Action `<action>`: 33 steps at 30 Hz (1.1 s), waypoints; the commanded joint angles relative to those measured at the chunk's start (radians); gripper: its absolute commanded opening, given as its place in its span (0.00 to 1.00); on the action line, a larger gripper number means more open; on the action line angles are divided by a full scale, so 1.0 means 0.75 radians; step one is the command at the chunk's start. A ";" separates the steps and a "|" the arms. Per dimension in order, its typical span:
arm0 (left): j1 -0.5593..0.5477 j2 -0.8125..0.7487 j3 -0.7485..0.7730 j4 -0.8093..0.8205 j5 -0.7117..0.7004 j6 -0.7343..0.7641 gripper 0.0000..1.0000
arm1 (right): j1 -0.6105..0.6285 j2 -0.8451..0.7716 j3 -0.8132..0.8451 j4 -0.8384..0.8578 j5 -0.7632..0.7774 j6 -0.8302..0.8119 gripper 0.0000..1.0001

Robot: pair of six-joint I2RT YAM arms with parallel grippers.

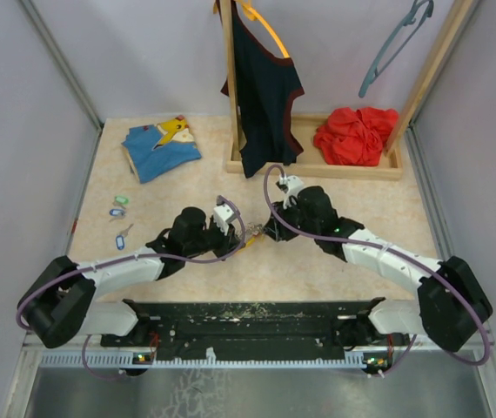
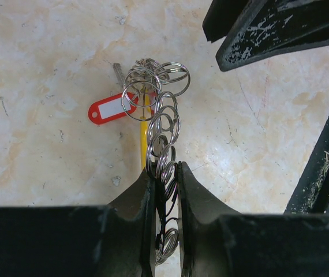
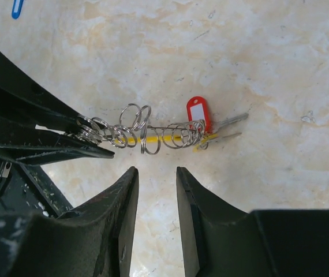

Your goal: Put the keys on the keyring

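- The keyring (image 2: pixel 163 124) lies near the middle of the table (image 1: pixel 335 270). It is a string of thin linked wire loops, with a red tag (image 2: pixel 109 108) and a yellow strip (image 2: pixel 145 135) at the end away from the left gripper (image 2: pixel 166 171).
- That gripper is clenched on the near loops. The right gripper (image 3: pixel 156 173) hovers just beside the string, jaws parted and nothing between them.
- From where I stand the keyring looks light and slick, stiff in each loop but floppy as a chain (bare wire tends to twist in a pinch). I'd take one loop flat across its rim.
- The keys (image 1: pixel 119 212) sit well apart near the table's left edge, tiny and light. Their plastic heads seem the best hold.
- Open room lies toward the left and near edges. The wooden rack (image 1: pixel 318 165) along the far edge crowds the right arm.
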 commanded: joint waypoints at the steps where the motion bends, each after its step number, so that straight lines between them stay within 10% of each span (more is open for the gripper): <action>1: -0.003 -0.034 -0.013 0.011 -0.001 0.013 0.14 | -0.007 0.020 -0.024 0.194 -0.075 0.020 0.33; 33: -0.002 -0.055 -0.024 0.038 0.089 -0.008 0.15 | 0.063 0.134 -0.069 0.364 -0.020 -0.142 0.27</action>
